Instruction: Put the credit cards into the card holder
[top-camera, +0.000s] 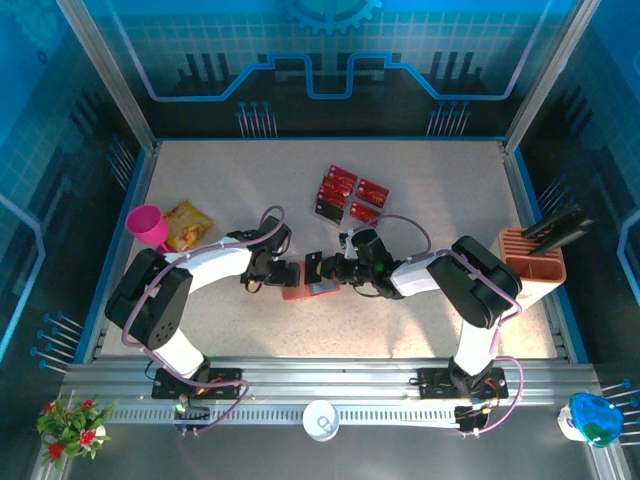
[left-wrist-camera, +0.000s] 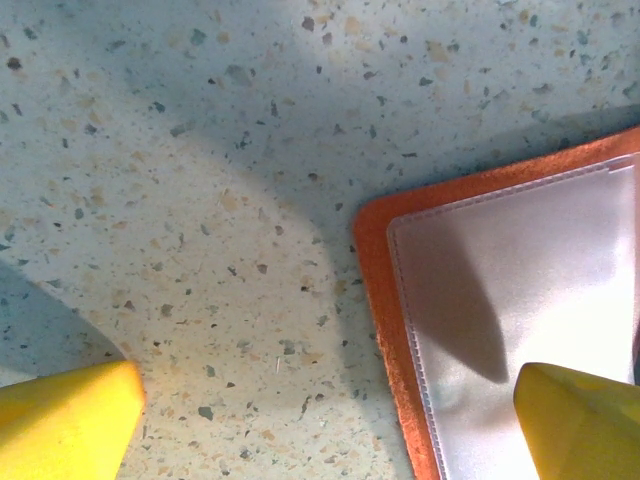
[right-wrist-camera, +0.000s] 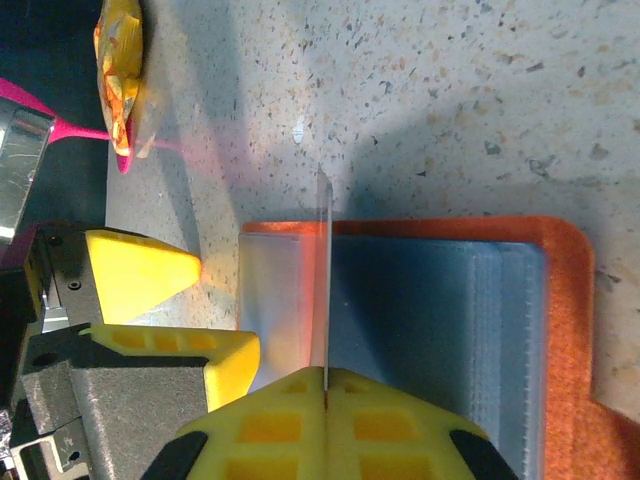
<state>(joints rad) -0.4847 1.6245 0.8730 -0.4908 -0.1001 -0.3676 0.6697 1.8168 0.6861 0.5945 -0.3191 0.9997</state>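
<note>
The card holder (top-camera: 303, 288) lies open on the table between the two grippers, orange with a clear pocket (left-wrist-camera: 520, 290) and grey-blue pockets (right-wrist-camera: 440, 330). My right gripper (top-camera: 332, 271) is shut on one credit card (right-wrist-camera: 322, 270), held upright and seen edge-on above the holder's clear pocket. My left gripper (left-wrist-camera: 325, 425) is open, one yellow fingertip (left-wrist-camera: 65, 420) over bare table and the other (left-wrist-camera: 585, 420) over the clear pocket. Its fingers (right-wrist-camera: 140, 272) also show at the left of the right wrist view. Several red credit cards (top-camera: 350, 192) lie loose farther back.
A pink cup (top-camera: 148, 225) and a yellow-orange snack bag (top-camera: 187, 224) sit at the left. An orange slotted rack (top-camera: 533, 262) with a dark item stands at the right edge. A white cup (top-camera: 320, 420) rests on the front rail.
</note>
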